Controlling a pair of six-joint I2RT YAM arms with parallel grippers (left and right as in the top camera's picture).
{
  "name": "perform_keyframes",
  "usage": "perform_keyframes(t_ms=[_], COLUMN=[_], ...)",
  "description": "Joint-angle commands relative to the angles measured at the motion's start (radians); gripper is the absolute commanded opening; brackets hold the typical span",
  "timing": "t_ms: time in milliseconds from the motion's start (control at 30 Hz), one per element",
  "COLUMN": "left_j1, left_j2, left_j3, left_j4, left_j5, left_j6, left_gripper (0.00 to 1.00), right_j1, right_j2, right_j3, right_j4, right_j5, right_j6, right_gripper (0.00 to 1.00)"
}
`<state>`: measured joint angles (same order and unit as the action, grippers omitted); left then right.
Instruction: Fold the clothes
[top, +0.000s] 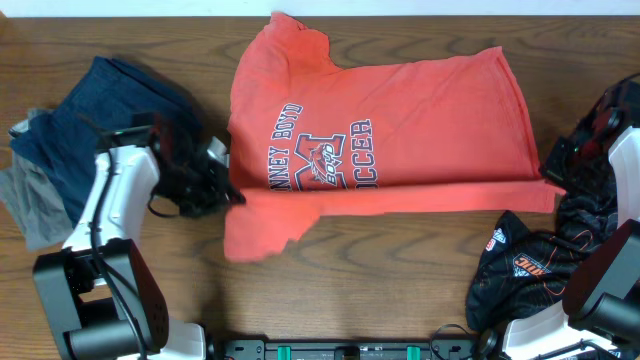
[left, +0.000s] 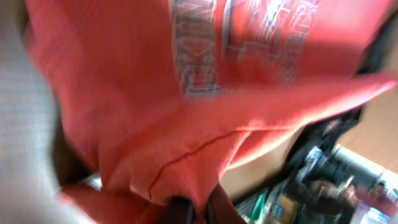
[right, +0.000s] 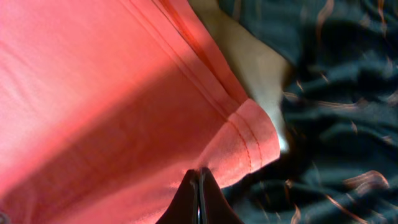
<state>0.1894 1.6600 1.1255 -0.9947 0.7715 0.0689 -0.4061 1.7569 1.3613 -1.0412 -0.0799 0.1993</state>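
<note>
Two grippers, both shut on cloth. The coral-red T-shirt (top: 400, 110) lies about mid-table on the wooden table (top: 400, 300), turned sideways w/ the front up. Its navy-and-white "SOCCER" graphic (top: 320, 150) is readable from the side, neck end to the left, hem to the right. One sleeve pokes out at the far left corner, the other spreads toward the near edge at bottom left. A long crease runs left-right along the near side, w/ a narrow band of cloth beyond it.

The left gripper (top: 228, 188) sits at the shirt's left edge, btwn neck and near sleeve. Its wrist cam shows red cloth bunched and drawn down into the dark fingers, which are clamped on it; the view is blurry, so no finer detail.

The right gripper (top: 553, 172) is at the far right, by the near hem corner. Its wrist cam shows the tips pressed together, pinching the shirt's edge just beside the double-stitched corner.

Other clothes:
- A dark blue denim pile (top: 95, 115) lies at the left, w/ a grey garment (top: 30, 205) touching it, both apart from the shirt.
- A black garment w/ orange print (top: 525, 265) lies near right, just beside the hem corner.
</note>
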Motion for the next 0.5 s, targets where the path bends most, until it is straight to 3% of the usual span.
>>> perform_keyframes(t_ms=[0,467], left_j1=[0.015,-0.034], left_j2=[-0.014,-0.014], left_j3=[0.021,0.021], left_j4=[0.089,0.489], left_j5=[0.104,0.096], left_j6=[-0.095,-0.206], left_gripper=[0.06,0.06], right_j1=[0.01,0.056], right_j2=[-0.023,-0.02], right_j3=[0.002,0.002], right_j4=[0.048,0.219], right_j5=[-0.05,-0.052], right_j6=[-0.014,-0.013], right_gripper=[0.01,0.01])
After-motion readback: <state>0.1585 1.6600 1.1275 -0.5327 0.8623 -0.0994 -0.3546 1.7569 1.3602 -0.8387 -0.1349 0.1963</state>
